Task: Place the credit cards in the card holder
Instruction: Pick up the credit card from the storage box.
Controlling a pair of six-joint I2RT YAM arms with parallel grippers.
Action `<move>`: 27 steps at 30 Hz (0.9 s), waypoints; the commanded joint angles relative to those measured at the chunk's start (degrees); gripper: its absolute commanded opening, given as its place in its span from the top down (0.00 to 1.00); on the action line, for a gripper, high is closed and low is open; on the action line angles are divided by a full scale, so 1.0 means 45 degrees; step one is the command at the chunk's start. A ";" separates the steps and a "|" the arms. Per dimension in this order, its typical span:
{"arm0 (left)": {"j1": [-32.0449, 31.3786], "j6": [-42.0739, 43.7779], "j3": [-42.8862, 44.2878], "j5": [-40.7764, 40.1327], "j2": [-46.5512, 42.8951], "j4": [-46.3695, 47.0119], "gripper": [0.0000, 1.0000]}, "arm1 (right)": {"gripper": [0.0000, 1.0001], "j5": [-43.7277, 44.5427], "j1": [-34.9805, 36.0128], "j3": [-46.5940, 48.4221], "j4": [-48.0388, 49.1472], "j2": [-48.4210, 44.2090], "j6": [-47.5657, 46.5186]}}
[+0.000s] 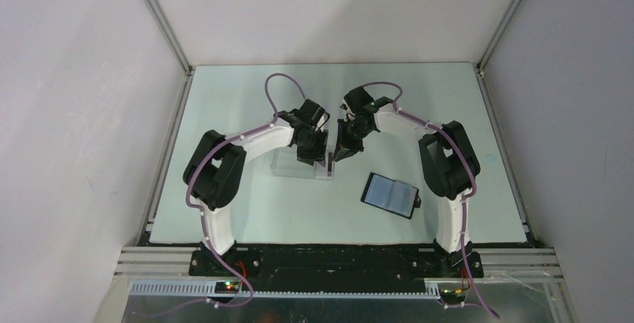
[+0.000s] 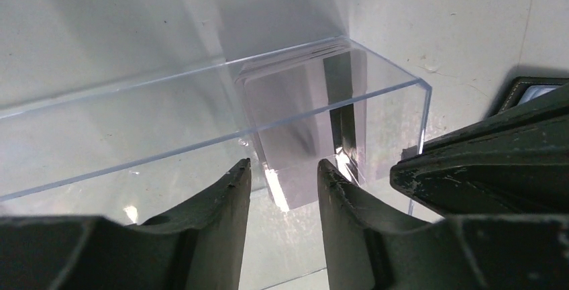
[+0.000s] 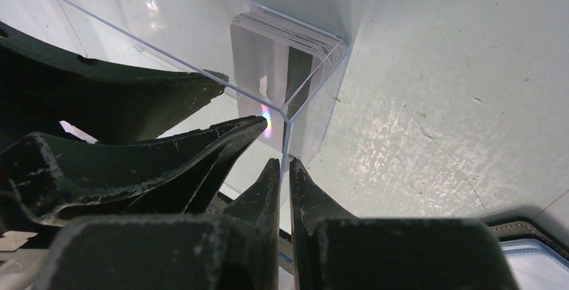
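Observation:
The credit cards (image 2: pixel 295 102) stand as a pale stack on edge at the right end of a clear plastic box (image 2: pixel 134 122). In the right wrist view the credit cards (image 3: pixel 258 55) lean in the box's corner. My left gripper (image 2: pixel 282 169) is open and hovers over the box just in front of the stack, holding nothing. The right gripper (image 3: pixel 285 164) is shut on the thin end wall of the clear box (image 3: pixel 168 48). The card holder (image 1: pixel 389 194) lies open on the table to the right, pale pockets up. Both grippers (image 1: pixel 310 155) (image 1: pixel 340 155) meet at the box (image 1: pixel 288 164).
The right gripper's black fingers (image 2: pixel 483 169) crowd the left wrist view's right side, close to the left fingers. A corner of the card holder (image 2: pixel 530 92) shows behind them. The pale table (image 1: pixel 247 211) is walled on three sides.

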 commanded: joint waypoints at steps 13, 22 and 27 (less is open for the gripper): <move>-0.0320 0.0246 0.0677 -0.0381 0.0328 -0.0150 0.82 | 0.92 -0.0252 0.0010 -0.0056 0.0136 0.0179 -0.0220; -0.0587 0.0366 0.1008 -0.1308 0.0009 -0.0642 0.80 | 0.93 -0.0270 0.0010 -0.0081 0.0153 0.0201 -0.0211; -0.0779 0.0519 0.1182 -0.1552 -0.0041 -0.0807 0.76 | 0.92 -0.0263 0.0010 -0.0091 0.0175 0.0201 -0.0220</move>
